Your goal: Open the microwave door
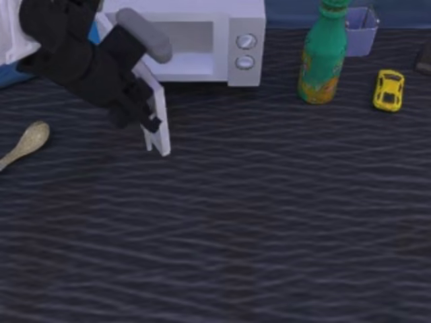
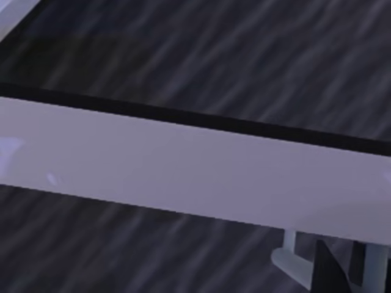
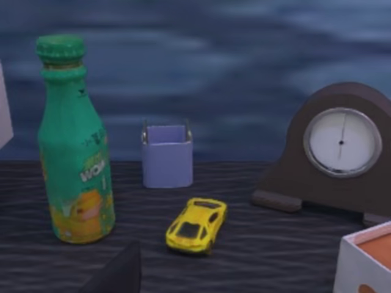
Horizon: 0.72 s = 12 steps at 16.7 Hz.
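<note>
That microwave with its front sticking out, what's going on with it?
The left arm's gripper is at the free edge of the microwave door, which stands swung well out from the microwave, leaving the cavity open to view. The right arm does not show in the top view. On the table's right side a green bottle, a yellow toy car and a lilac cup stand apart from it; a wooden spoon lies at the left.

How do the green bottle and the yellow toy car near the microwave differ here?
The green plastic bottle stands upright and tall; the small yellow toy car sits low and flat on the table. The bottle has a green cap and yellow-orange label; the car is plain yellow with dark windows. Both rest on the dark table, right of the white microwave.
</note>
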### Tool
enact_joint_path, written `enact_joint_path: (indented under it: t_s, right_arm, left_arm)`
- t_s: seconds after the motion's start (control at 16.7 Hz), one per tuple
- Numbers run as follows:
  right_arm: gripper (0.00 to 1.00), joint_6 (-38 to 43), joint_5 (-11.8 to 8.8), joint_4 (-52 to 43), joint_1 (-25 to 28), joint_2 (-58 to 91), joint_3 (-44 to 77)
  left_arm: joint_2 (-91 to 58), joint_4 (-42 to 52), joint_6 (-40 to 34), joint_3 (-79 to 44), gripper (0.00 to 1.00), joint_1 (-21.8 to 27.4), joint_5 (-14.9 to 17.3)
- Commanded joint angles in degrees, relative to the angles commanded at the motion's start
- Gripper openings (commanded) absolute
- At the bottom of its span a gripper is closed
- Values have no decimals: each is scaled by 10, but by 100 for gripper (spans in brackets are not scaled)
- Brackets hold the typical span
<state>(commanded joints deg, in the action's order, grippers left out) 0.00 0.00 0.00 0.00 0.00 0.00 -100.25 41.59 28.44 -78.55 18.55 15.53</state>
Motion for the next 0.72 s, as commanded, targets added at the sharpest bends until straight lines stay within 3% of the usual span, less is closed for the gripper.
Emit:
enact_joint_path:
  t_s: [0.72]
  right_arm:
    - [100,0,0,0,0,0,0]
  left_arm:
    - [1,3,10,3,0,-5,5]
